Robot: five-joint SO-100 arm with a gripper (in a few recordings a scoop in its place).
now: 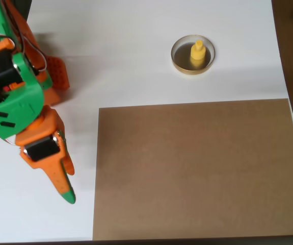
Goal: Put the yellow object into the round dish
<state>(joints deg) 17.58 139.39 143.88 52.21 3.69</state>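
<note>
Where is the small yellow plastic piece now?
In the overhead view, the small yellow plastic piece stands inside the shallow round tan-rimmed dish, upper right, above the brown board.

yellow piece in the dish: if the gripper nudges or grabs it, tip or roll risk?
The yellow object stands upright in the round dish on a wide disc base, so a tip seems unlikely. Knocked over, it could roll. It looks like rigid, smooth plastic, probably light and a bit slippery.

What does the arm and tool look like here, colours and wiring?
Bright green body segments with orange printed brackets and black servo blocks. The tool is orange, tapering to a point with a green tip. Thin red and white wires run along the upper arm at the left edge.
</note>
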